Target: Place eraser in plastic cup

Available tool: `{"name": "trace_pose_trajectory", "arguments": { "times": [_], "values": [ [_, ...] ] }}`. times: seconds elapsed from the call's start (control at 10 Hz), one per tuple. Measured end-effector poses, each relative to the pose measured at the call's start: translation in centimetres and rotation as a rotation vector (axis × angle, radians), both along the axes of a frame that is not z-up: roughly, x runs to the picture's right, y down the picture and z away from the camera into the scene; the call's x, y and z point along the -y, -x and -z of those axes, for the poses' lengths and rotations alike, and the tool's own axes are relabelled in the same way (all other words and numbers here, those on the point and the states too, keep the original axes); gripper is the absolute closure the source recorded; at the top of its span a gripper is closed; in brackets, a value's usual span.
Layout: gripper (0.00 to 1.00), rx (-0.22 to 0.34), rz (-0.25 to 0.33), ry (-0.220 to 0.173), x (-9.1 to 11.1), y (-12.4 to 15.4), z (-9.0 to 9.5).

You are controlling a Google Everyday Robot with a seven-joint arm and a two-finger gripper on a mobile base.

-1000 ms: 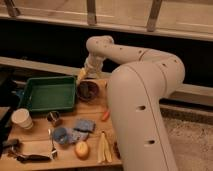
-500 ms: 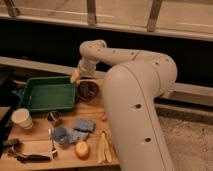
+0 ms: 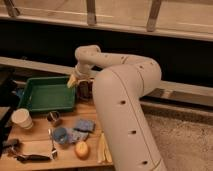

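My gripper (image 3: 78, 80) hangs at the right edge of the green tray (image 3: 35, 106), just over a dark bowl (image 3: 86, 91). The plastic cup (image 3: 60, 134) is small and light blue and stands on the wooden table toward the front, well below and left of the gripper. I cannot make out the eraser; it may be hidden by the gripper or the arm. The big white arm (image 3: 125, 100) covers the right side of the table.
A white cup (image 3: 21, 119) stands at the left and a shiny metal cup (image 3: 53, 118) next to it. A blue cloth (image 3: 84, 125), an orange fruit (image 3: 81, 149), a banana (image 3: 103, 148), a utensil (image 3: 51, 142) and a dark tool (image 3: 25, 157) lie at the front.
The arm has swung left, and the gripper has moved from over the dark bowl toward the tray's right edge. The objects on the table have not moved.
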State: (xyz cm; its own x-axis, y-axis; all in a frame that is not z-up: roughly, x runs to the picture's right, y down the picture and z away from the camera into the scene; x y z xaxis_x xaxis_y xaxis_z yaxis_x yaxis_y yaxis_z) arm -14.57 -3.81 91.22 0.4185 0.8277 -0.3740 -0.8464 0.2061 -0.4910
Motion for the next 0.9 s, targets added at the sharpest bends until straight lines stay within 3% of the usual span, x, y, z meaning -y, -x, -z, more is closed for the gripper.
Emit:
{"name": "trace_pose_trajectory", "arguments": {
  "times": [0.3,0.9],
  "values": [
    [0.20,-0.032,-0.006,0.046,-1.2,-0.5,-2.1],
    [0.20,-0.080,-0.044,0.070,-0.9,-2.2,-4.4]
  ]
}}
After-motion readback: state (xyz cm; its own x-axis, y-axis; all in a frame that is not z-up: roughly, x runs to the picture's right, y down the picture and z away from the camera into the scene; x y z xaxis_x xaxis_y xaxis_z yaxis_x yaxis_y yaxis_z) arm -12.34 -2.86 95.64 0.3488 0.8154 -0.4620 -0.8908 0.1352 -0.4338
